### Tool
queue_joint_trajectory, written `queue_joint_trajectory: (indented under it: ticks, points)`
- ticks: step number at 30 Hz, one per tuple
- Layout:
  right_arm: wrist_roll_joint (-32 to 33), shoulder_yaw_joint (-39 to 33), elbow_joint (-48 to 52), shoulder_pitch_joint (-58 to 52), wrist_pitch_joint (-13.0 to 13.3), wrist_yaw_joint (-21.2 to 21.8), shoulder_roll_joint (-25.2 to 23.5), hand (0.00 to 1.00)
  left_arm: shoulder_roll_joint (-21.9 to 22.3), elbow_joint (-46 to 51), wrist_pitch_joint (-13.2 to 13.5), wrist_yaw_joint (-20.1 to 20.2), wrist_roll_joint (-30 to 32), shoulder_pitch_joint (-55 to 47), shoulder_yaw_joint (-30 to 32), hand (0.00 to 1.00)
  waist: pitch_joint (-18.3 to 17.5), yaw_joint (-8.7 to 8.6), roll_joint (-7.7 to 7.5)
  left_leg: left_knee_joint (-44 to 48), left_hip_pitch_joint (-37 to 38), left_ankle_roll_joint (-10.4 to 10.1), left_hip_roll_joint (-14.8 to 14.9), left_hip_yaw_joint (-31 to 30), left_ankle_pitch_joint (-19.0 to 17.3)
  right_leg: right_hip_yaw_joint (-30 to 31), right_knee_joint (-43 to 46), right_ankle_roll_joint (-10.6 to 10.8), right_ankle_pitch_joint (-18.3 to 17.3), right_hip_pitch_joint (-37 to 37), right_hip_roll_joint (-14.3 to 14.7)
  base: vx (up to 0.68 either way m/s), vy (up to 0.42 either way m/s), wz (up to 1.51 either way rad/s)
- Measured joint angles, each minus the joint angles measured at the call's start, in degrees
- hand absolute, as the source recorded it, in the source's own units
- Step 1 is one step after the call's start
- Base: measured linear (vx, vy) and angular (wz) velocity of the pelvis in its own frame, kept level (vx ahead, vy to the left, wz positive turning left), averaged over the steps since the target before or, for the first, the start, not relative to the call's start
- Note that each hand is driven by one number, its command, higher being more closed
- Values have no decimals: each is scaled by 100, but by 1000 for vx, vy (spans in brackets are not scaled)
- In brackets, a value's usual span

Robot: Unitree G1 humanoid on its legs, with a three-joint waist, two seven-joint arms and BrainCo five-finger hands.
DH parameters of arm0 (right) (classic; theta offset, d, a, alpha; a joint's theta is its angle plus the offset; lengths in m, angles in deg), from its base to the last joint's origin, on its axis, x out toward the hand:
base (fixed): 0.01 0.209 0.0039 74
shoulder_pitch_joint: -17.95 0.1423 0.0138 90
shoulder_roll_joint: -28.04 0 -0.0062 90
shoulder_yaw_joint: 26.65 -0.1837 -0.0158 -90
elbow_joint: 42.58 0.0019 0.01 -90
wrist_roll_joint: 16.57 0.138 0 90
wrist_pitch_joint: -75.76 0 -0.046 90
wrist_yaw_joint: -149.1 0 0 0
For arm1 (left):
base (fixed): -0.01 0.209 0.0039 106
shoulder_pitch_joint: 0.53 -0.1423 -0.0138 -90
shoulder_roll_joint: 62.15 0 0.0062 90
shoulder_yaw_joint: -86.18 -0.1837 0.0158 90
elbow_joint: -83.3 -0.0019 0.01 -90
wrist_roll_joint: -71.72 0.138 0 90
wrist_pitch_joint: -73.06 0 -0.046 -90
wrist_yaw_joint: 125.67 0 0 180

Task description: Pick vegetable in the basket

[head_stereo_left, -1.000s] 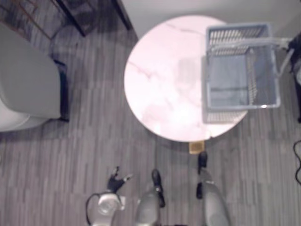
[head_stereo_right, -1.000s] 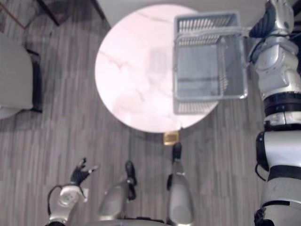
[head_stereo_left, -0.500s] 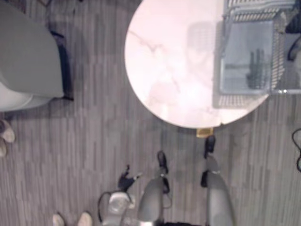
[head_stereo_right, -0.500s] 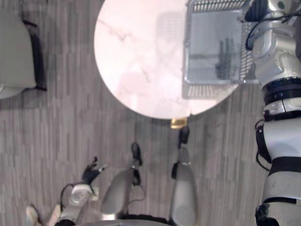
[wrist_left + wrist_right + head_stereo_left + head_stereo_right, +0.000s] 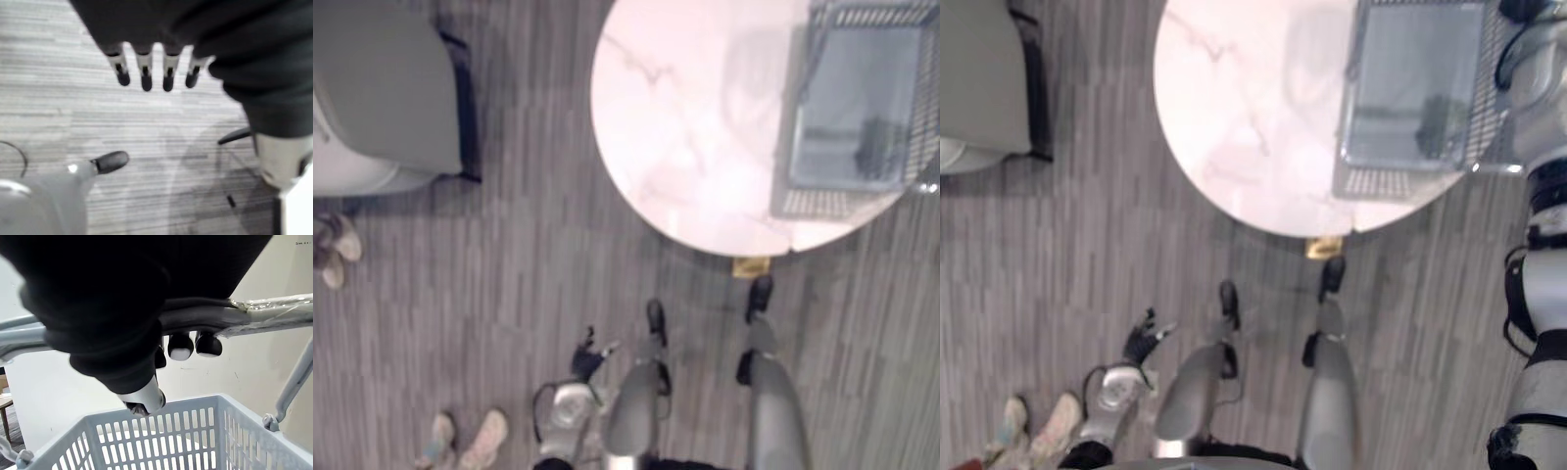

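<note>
My right hand (image 5: 182,346) is closed round the handle (image 5: 266,308) of the basket (image 5: 1400,182), fingers curled over the bar, with the basket's slatted wall directly below it. My left hand (image 5: 146,73) is down by my side over the floor (image 5: 58,103), well apart from the basket, fingers straight, thumb spread, holding nothing.

In the head views the basket is over the right edge of the table (image 5: 1244,117), beneath and just inside of my right hand. A dark shape (image 5: 1440,117) shows on the basket's bottom. If that is the vegetable, I judge the picking done and only carrying or setting down left. If it is not, the picking has not begun, since I see no vegetable on the table or in either hand.

I can't make out what the dark shape is; it is blurred and could be a shadow. My right hand is cut off at the edge of the head views, so I read its grip from the wrist view. I can't tell whether the basket rests on the table or hangs clear of it. A person's shoes (image 5: 465,441) are on the floor behind my left hand.
</note>
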Motion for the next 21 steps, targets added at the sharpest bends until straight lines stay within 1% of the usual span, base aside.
queue_joint_trajectory:
  ticks: [1, 2, 3, 4, 5, 6, 7, 8, 9, 10, 11, 12, 13, 14, 15, 16, 17, 18, 19, 20, 21]
  points:
    - [9, -183, 319, -543, -21, 92, -277, 100, 25, 89, -9, 0, 1, -42, 18, 0, -15, 4, -125, 432, 77, -43, 104, -50, -331, 135, 2, -6, -17, 203, 100, 58, 12, -51]
    - [13, -277, 492, -808, -25, 112, -466, 100, 32, 138, -18, 0, 1, -66, 41, 0, -31, 4, -217, 689, 100, -54, 151, -125, -499, 233, 3, -9, -22, 290, 155, 75, 9, -89]
    - [48, -393, 833, -1315, -12, 143, -813, 100, 39, 252, -27, -2, 1, -119, 67, 0, -45, 10, -387, 1136, 205, -83, 255, -352, -822, 456, 8, -32, -39, 465, 261, 57, 23, -113]
    - [71, -683, 1144, -1932, 40, 230, -1164, 100, 54, 294, -47, 9, 4, -140, 40, 0, -119, 5, -511, 1415, 366, -103, 347, -474, -1153, 673, 28, -78, -73, 599, 410, 40, 31, -116]
    - [136, -889, 1307, -2284, 70, 256, -1339, 100, 58, 294, -63, 25, 7, -138, 24, 0, -188, -9, -577, 1482, 447, -102, 377, -453, -1275, 775, 30, -79, -74, 642, 464, 6, 68, -103]
    - [340, -1359, 1557, -3028, 105, 315, -1685, 100, 51, 291, -93, 59, 20, -141, -27, 0, -335, -97, -707, 1499, 629, -104, 392, -433, -1478, 933, 30, -90, -126, 721, 527, -2, 64, -77]
    - [545, -1882, 1689, -3778, 114, 369, -2064, 100, 25, 289, -102, 92, 35, -141, -46, 0, -451, -262, -852, 1472, 813, -105, 352, -407, -1600, 1047, 31, -45, -161, 818, 529, -1, 90, -66]
    - [716, -2297, 1839, -4327, 83, 410, -2337, 100, -19, 288, -115, 152, 89, -142, -65, 0, -521, -387, -955, 1413, 956, -71, 290, -326, -1619, 1139, 33, -27, -173, 890, 496, 2, 73, -45]
    - [783, -2556, 1961, -4695, 35, 438, -2505, 100, -49, 283, -139, 191, 129, -144, -68, 0, -571, -457, -1019, 1357, 1082, -66, 246, -274, -1621, 1204, 42, 5, -168, 936, 467, 7, 92, -35]
    - [920, -3050, 2217, -5350, -36, 490, -2790, 100, -133, 275, -183, 274, 232, -135, -70, 0, -646, -673, -1070, 1275, 1271, -24, 148, -209, -1642, 1306, 163, 51, -199, 993, 445, -9, 83, -44]
    - [1005, -3517, 2378, -5910, -100, 479, -3064, 100, -264, 265, -223, 338, 365, -130, -71, 0, -742, -831, -1109, 1272, 1409, 31, 82, -74, -1683, 1389, 352, 121, -271, 989, 413, -10, 86, -47]
    - [1067, -3704, 2438, -6160, -128, 475, -3176, 100, -345, 244, -232, 364, 397, -125, -68, 0, -788, -871, -1120, 1292, 1494, 72, 62, 53, -1721, 1449, 444, 100, -319, 988, 413, -14, 102, -68]
    - [1096, -3996, 2460, -6587, -229, 455, -3421, 100, -531, 214, -264, 399, 524, -149, -7, 0, -911, -957, -1172, 1314, 1693, 127, 37, 366, -1750, 1245, 560, -214, -586, 952, 360, -4, 145, -119]
    - [1128, -4212, 2446, -6854, -319, 443, -3650, 100, -624, 161, -271, 426, 570, -158, 90, 0, -925, -954, -1157, 1236, 1930, 158, 93, 765, -1731, 279, 850, -856, -1045, 916, 189, -2, 123, -143]
    - [1139, -4248, 2418, -6950, -326, 440, -3744, 100, -664, 130, -276, 439, 571, -219, 175, 0, -945, -927, -1113, 1181, 2064, 197, 201, 980, -1706, -181, 1135, -873, -1132, 842, 90, 33, 55, -174]
    - [1163, -4329, 2381, -7092, -330, 426, -3956, 100, -785, 113, -341, 457, 574, -364, 298, 0, -995, -951, -1133, 1110, 2354, 179, 200, 1393, -1715, -1056, 2088, -982, -1301, 674, -256, 108, -8, -177]
    - [1194, -4330, 2290, -7250, -328, 400, -4102, 100, -868, 112, -394, 479, 577, -520, 362, 0, -1132, -961, -1266, 1151, 2602, 131, 65, 1808, -1748, -1858, 2602, -1263, -1642, 738, -544, 173, -2, -182]
    - [1234, -4321, 2196, -7257, -314, 402, -4139, 100, -861, 96, -408, 487, 580, -594, 414, 0, -1167, -942, -1270, 1271, 2675, 88, 44, 1981, -1783, -2013, 2582, -1336, -1716, 775, -536, 155, 4, -183]
    - [1347, -4311, 1971, -7236, -312, 403, -4213, 100, -855, 47, -484, 502, 626, -727, 489, 0, -1277, -916, -1132, 1549, 2662, 104, 206, 2312, -1770, -2390, 2415, -2001, -1953, 847, -405, 142, -44, -189]
    - [1359, -4304, 1762, -7233, -306, 411, -4253, 100, -749, 36, -494, 505, 696, -774, 481, 0, -1458, -910, -1031, 1574, 2698, 281, 297, 2660, -1615, -3315, 2441, -1775, -2416, 1034, -608, 105, -82, -188]
    - [1360, -4306, 1710, -7213, -302, 423, -4257, 100, -683, 18, -494, 505, 703, -822, 452, 0, -1535, -865, -968, 1577, 2760, 271, 361, 2753, -1602, -3580, 2620, -1557, -2459, 1070, -736, 169, -123, -213]
